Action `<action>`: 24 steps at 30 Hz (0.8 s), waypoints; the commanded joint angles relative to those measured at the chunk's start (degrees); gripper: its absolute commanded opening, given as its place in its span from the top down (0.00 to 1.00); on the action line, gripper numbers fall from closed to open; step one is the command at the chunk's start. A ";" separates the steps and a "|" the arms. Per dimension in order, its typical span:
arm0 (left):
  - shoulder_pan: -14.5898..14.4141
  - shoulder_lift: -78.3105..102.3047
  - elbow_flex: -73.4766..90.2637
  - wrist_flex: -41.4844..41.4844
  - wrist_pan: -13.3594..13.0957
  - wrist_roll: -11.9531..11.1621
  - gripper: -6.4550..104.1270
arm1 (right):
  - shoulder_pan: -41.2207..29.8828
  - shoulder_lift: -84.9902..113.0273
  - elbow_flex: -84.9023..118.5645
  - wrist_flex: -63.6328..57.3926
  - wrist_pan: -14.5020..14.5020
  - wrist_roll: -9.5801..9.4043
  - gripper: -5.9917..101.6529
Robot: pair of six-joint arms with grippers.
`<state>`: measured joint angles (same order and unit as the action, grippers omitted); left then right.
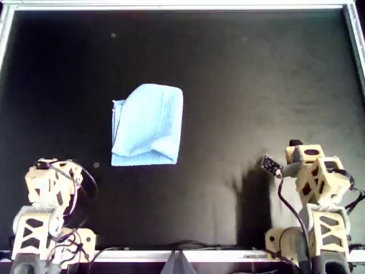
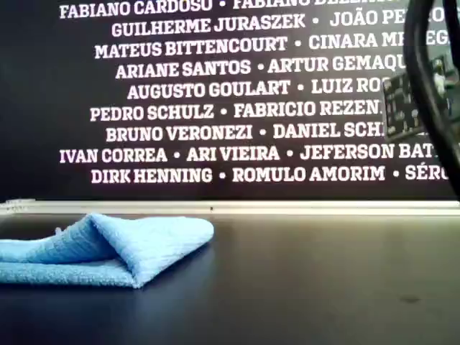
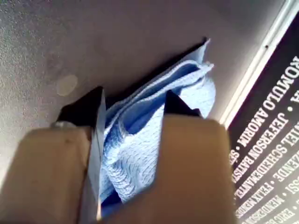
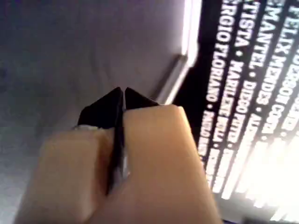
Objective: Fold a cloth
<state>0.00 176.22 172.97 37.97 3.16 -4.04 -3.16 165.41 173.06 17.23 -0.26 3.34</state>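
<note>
Light blue ribbed fabric cloth lying folded over at ten o'clock of the overhead view's centre on the black tabletop; left gripper gaping, empty; right gripper pinching closed, empty; puffy upper layer risks springing open if nudged.

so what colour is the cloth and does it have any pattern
Light blue cloth with a fine ribbed weave, clearest in the left wrist view.

cloth: soft, matt light blue fabric with a fine ribbed weave. worktop: matt black, smooth, edged by a pale metal-looking rim. gripper bodies: tan matt plastic with black tips.
</note>
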 commanded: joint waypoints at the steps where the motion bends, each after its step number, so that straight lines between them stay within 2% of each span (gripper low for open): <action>1: 0.79 0.35 -0.70 0.09 -0.18 -0.35 0.53 | 2.37 3.08 0.70 -1.67 0.26 -0.09 0.96; 6: 0.79 0.35 -0.70 0.09 -0.18 -0.35 0.53 | 6.50 5.89 0.70 -1.67 -0.44 -0.09 0.96; 10: 0.79 0.35 -0.70 0.09 -0.18 -0.35 0.53 | 5.71 9.93 0.70 -1.67 0.35 0.53 0.96; 21: 0.79 0.35 -0.70 0.09 -0.18 -0.35 0.53 | 5.45 13.36 0.70 -1.49 0.35 0.26 0.96; 24: 0.79 0.35 -0.70 0.09 -0.18 -0.35 0.53 | 5.45 13.36 0.70 3.34 0.35 -0.09 0.96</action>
<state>0.00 176.22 172.97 37.97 3.16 -4.04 2.72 176.57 173.06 17.75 0.18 3.52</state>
